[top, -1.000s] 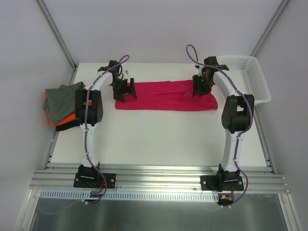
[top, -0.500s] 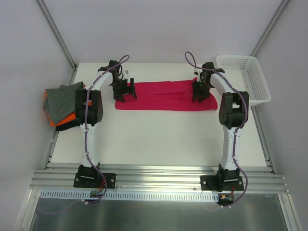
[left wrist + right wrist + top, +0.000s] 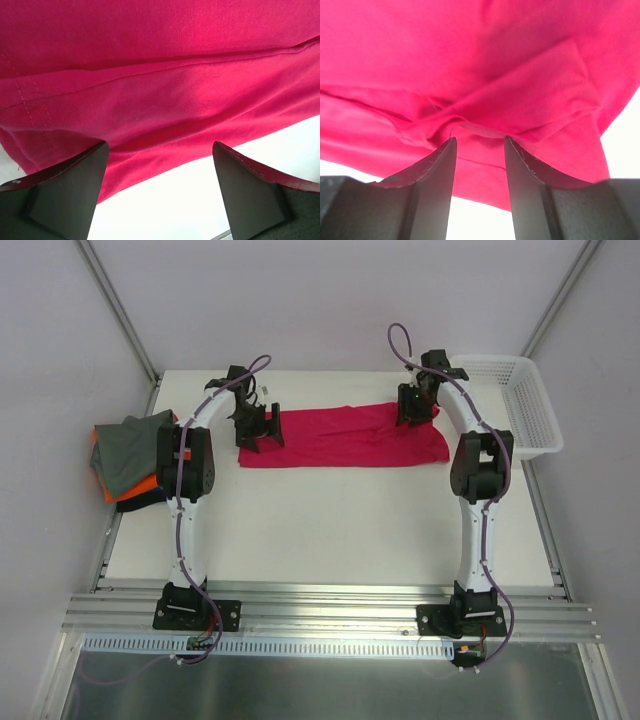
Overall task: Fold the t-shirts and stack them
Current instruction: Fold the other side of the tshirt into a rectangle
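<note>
A magenta-pink t-shirt [image 3: 330,438] lies spread in a long band across the far part of the white table [image 3: 320,530]. My left gripper [image 3: 262,438] hovers at its left end, open wide, with nothing between the fingers; its wrist view shows the pink t-shirt's [image 3: 160,75] hem and the left gripper [image 3: 160,145] over the cloth's edge. My right gripper [image 3: 415,412] is down on the shirt's right end near the far edge. In the right wrist view the pink t-shirt [image 3: 495,60] puckers into loose folds at the right gripper's [image 3: 480,139] parted tips.
A pile of shirts hangs over the table's left edge: a grey one [image 3: 135,445] on top, an orange one [image 3: 125,490] and a dark one [image 3: 150,502] beneath. A white mesh basket [image 3: 520,405] stands at the far right corner. Metal frame rails run along the near edge.
My right gripper has moved toward the far edge, drawing the shirt's right end up with it. The left arm has stayed still.
</note>
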`<state>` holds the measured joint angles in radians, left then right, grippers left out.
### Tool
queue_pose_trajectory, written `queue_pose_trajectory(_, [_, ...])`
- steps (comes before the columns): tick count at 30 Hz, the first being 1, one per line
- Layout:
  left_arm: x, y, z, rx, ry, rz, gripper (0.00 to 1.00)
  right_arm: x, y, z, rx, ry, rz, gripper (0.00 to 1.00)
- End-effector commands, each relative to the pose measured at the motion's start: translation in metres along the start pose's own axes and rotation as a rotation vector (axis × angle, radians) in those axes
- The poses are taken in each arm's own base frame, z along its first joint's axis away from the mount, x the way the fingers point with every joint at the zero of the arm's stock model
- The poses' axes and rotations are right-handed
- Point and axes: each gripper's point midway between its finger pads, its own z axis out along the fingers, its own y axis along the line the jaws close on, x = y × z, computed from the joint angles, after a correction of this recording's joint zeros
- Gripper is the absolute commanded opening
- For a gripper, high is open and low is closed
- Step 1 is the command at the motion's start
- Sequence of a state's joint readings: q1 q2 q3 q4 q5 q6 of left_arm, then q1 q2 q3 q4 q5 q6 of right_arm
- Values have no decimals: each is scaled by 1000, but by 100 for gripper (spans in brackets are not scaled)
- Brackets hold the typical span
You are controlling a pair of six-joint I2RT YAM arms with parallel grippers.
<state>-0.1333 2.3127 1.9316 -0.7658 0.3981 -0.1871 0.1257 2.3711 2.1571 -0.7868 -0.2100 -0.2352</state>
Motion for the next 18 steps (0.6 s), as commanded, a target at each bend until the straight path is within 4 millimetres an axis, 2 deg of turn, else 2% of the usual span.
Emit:
queue_pose_trajectory(1, [8, 7, -6, -66, 13, 40, 87, -26, 7, -2, -35, -78, 34, 46])
queue_pose_trajectory(3, [8, 6, -5, -69, 15, 43, 88, -34, 8, 3, -40, -95, 40, 47])
queue_pose_trajectory(5, [10, 6, -4, -71, 18, 47, 88, -32, 10, 17, -41, -87, 34, 47])
queue_pose_trajectory(6, [10, 6, -5, -73, 20, 49, 88, -40, 12, 17, -39, -106, 50, 48])
queue_pose_trajectory(9, [10, 5, -5, -76, 18, 56, 88, -42, 21, 23, -65, -116, 30, 48])
queue_pose_trajectory(14, [7, 3, -10, -78, 3, 63, 88, -58, 33, -13, -62, -180, -16, 48])
queue_pose_trajectory(15, [6, 2, -10, -74, 2, 60, 88, -64, 35, -30, -60, -208, -21, 49])
queue_pose_trajectory(17, [6, 1, -9, -67, 3, 56, 88, -58, 36, -39, -64, -199, -21, 49])
queue_pose_trajectory(18, [7, 1, -8, -65, 7, 53, 88, -60, 37, -53, -62, -217, -23, 49])
